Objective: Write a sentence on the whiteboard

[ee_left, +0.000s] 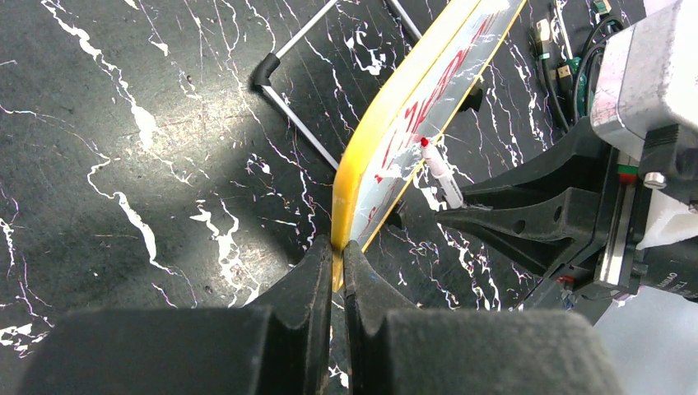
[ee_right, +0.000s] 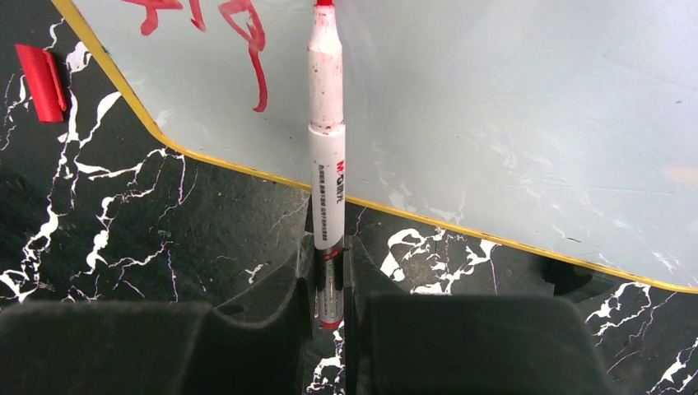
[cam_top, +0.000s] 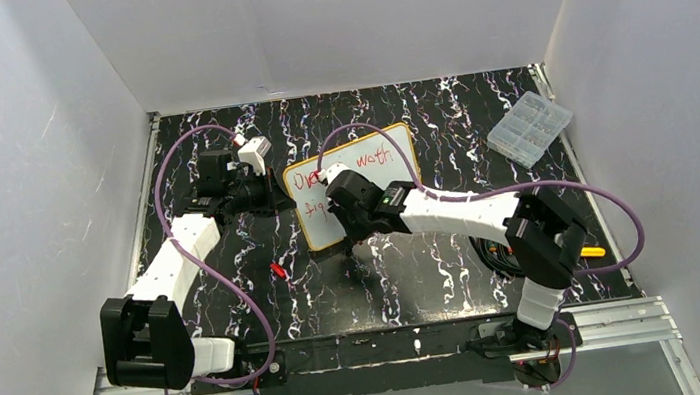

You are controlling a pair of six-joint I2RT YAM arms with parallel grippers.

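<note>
Top external, yellow-framed whiteboard (cam_top: pixel 322 229), red two-line sentence (cam_top: pixel 371 159)

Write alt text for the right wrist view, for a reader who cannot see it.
The right claw grips a marker, tip against the whiteboard beside red writing. A red cap lies on the table.

A clear compartment box (cam_top: pixel 530 127) sat on the black, white-veined surface (cam_top: pixel 417 285). It was well off to the right of the right claw (cam_top: pixel 334 185) and farther back, near the white right wall (cam_top: pixel 673 67). A small red cap (ee_right: pixel 39 82) lay on the surface left of that claw, apart from it. To the claw's right and nearer the front edge rested a coil of black cable (cam_top: pixel 493 248). Beyond it was a small yellow object (cam_top: pixel 592 251), too small to identify.
</note>
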